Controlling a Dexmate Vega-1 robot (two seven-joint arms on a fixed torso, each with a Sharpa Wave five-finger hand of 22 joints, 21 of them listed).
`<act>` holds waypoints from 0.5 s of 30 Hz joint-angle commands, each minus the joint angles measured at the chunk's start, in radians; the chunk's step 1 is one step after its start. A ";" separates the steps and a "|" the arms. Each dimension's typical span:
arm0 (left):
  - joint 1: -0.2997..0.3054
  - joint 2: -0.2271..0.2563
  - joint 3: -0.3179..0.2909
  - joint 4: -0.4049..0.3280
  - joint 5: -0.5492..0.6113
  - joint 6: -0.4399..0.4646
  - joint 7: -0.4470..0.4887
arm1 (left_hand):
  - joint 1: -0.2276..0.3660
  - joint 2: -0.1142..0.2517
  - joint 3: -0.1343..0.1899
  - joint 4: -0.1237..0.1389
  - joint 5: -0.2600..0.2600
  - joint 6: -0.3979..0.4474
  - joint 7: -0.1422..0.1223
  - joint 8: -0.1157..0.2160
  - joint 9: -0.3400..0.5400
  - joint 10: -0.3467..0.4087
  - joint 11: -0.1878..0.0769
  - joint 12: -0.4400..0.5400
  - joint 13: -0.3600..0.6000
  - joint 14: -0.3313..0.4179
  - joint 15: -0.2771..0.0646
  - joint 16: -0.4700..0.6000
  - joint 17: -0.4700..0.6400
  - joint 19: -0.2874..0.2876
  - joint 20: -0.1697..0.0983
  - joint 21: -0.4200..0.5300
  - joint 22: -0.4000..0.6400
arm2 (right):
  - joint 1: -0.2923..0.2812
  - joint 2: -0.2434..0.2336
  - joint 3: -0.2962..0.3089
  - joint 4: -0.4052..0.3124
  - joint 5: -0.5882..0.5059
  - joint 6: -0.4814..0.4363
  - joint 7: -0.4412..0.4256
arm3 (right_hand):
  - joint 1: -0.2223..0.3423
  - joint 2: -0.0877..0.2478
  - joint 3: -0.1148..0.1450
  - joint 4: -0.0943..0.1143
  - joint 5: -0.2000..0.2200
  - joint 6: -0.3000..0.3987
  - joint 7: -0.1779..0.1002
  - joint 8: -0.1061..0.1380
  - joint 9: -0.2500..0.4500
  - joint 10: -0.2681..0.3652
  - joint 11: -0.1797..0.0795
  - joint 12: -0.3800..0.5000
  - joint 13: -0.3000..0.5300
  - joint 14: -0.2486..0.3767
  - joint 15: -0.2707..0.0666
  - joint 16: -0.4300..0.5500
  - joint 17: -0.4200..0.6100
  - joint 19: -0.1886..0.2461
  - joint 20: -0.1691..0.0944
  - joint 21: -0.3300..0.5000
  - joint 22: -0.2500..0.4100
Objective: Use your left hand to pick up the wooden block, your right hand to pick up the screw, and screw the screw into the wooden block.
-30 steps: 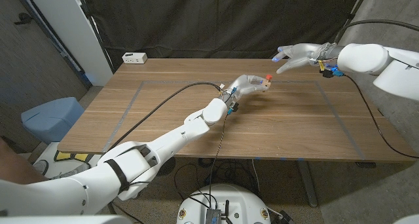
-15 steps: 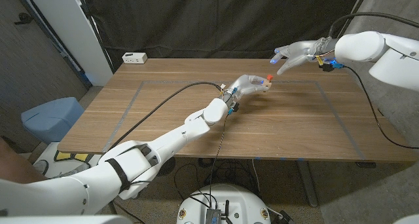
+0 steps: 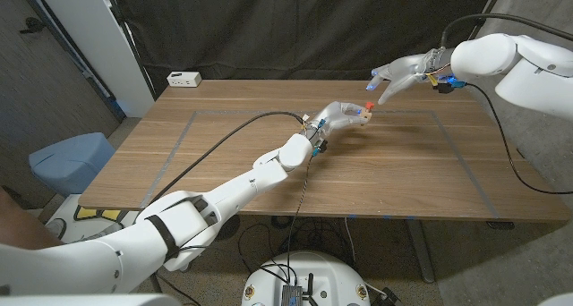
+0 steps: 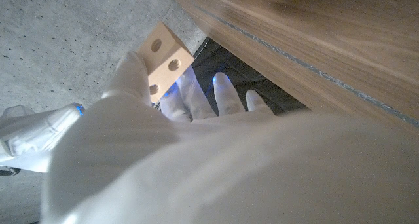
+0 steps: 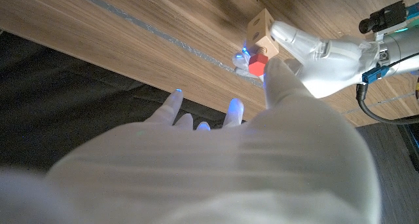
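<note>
We see the left hand (image 3: 336,116) gripping the wooden block (image 3: 362,116) above mid surface (image 3: 224,136), holes showing in the wrist view. A red-headed screw (image 3: 370,105) sits on the block's top, by the right hand's (image 3: 398,75) thumb tip; whether it's pinched, we can't tell. Other right-hand fingers spread apart. White box (image 3: 183,78) at far left corner.

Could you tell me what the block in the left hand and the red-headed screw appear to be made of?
The block looks like pale unfinished wood: matte, with drilled round holes. The screw has a glossy, blocky red head, probably plastic; its shaft is hidden.
</note>
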State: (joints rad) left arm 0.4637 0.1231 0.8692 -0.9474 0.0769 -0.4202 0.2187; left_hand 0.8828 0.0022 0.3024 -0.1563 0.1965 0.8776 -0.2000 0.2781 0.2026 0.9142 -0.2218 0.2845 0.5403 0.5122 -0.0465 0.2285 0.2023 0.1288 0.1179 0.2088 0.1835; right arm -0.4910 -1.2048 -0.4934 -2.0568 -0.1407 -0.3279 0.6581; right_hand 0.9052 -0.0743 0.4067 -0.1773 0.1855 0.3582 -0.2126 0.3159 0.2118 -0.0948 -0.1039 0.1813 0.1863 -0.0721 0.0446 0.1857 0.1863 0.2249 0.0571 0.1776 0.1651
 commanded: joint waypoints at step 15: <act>-0.011 -0.004 0.002 0.020 0.005 -0.015 0.008 | 0.049 0.060 0.001 0.005 0.003 0.062 0.020 0.006 0.005 0.009 0.003 0.004 0.005 0.012 -0.105 -0.005 0.004 0.010 -0.003 0.002 0.003 | 0.043 0.065 -0.037 0.042 -0.120 0.062 0.057 | 0.044 -0.020 0.019 0.000 0.003 0.063 -0.006 0.030 0.010 0.036 -0.026 0.013 -0.001 0.021 -0.022 0.012 -0.001 0.020 -0.014 0.013 0.003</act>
State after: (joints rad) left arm 0.4542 0.1168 0.8703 -0.9258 0.0792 -0.4355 0.2250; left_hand 0.8800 0.0050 0.3021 -0.1566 0.1953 0.8776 -0.2000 0.2772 0.2022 0.9141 -0.2217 0.2815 0.5399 0.5122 -0.0465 0.2285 0.2022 0.1289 0.1179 0.2088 0.1835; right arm -0.4544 -1.1611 -0.5236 -2.0308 -0.2288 -0.2908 0.7043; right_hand 0.9360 -0.0905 0.4144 -0.1778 0.1855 0.4111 -0.2197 0.3405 0.2165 -0.0674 -0.1302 0.1888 0.1864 -0.0537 0.0264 0.1934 0.1864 0.2396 0.0426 0.1817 0.1650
